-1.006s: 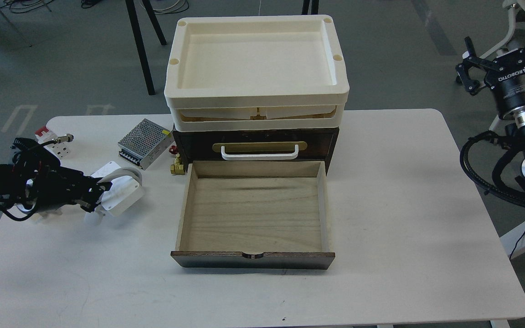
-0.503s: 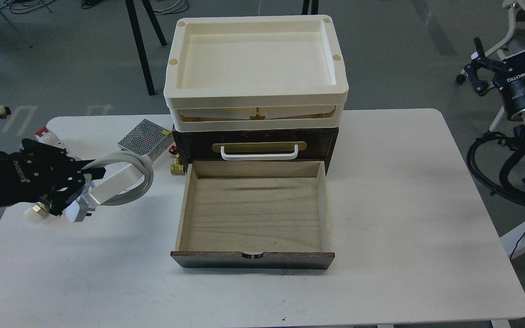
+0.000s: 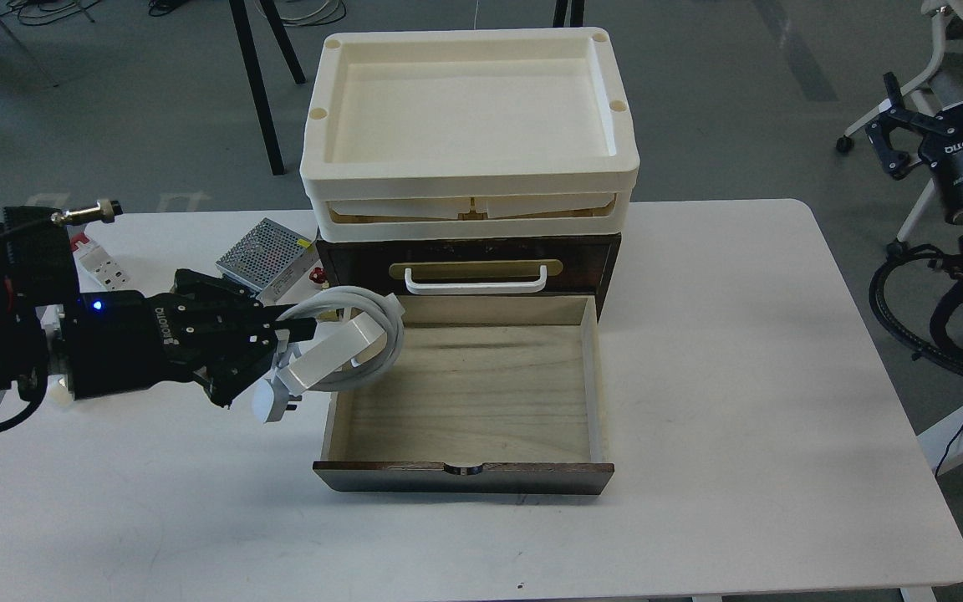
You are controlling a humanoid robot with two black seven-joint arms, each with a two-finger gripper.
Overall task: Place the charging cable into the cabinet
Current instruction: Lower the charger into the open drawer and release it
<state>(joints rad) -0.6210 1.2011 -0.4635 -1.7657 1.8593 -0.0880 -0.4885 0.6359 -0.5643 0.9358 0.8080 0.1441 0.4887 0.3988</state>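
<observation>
At 9 o'clock of the open drawer (image 3: pixel 465 393), left gripper (image 3: pixel 285 355) jaws grip the charging cable (image 3: pixel 339 351), airborne over the drawer's left wall. Remaining: lower, release. Right gripper (image 3: pixel 891 138) jaws open, idle.

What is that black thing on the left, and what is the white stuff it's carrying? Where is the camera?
The camera sits in a robot's head, looking down at a white table. The black thing coming in from the left is the robot's left arm. At its end is its left tool, two fingers that pinch. They are shut on a charging cable: a flat white block with a grey cord looped around it. The arm holds it over the left edge of an open wooden drawer, which has nothing in it. The drawer belongs to a dark brown cabinet with cream trays stacked on top. A metal box with holes lies behind the arm. The right tool is off to the side, open, holding nothing.
</observation>
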